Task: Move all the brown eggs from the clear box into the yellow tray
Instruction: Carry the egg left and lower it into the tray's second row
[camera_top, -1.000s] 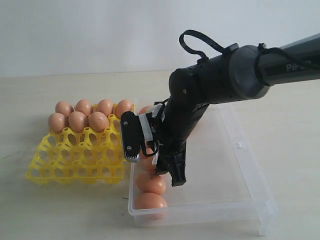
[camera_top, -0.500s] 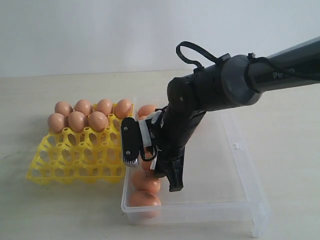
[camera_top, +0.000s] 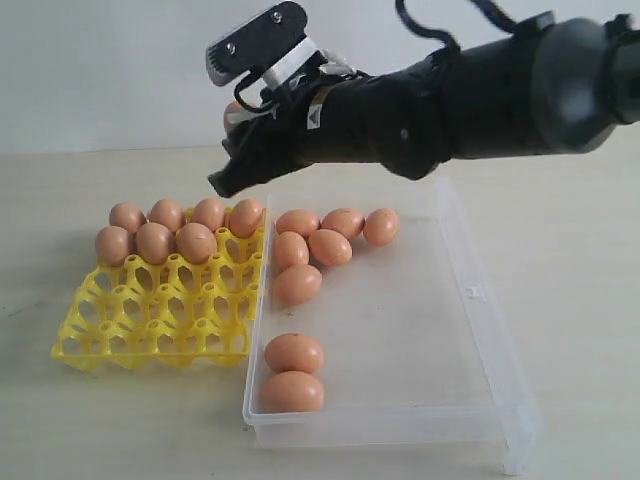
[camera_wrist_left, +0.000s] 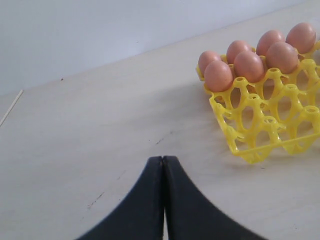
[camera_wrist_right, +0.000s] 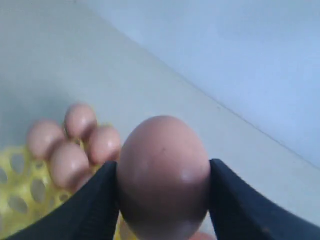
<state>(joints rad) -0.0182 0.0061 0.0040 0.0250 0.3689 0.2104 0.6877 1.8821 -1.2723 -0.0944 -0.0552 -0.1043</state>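
Note:
My right gripper (camera_top: 233, 118) is shut on one brown egg (camera_wrist_right: 162, 175) and holds it in the air above the far edge of the yellow tray (camera_top: 150, 320). The black fingers (camera_wrist_right: 97, 200) press on both sides of the egg. Several brown eggs (camera_top: 155, 241) fill all but one cup of the tray's two far rows. More eggs (camera_top: 297, 284) lie along the left side of the clear box (camera_top: 480, 300), two of them near its front corner. My left gripper (camera_wrist_left: 163, 159) is shut and empty, low over the bare table, with the tray (camera_wrist_left: 260, 125) off to one side.
The clear box's right half holds only one egg, at the far end, and a small latch tab (camera_top: 477, 291) sits on its right wall. A pale wall (camera_top: 120, 70) stands behind the light wooden table (camera_top: 580, 230). The right arm's dark body (camera_top: 470, 95) stretches over the box's far end.
The right gripper closed on an egg down in the box, then rose and swung up and left with it to above the tray's far edge. The box shifted slightly left.

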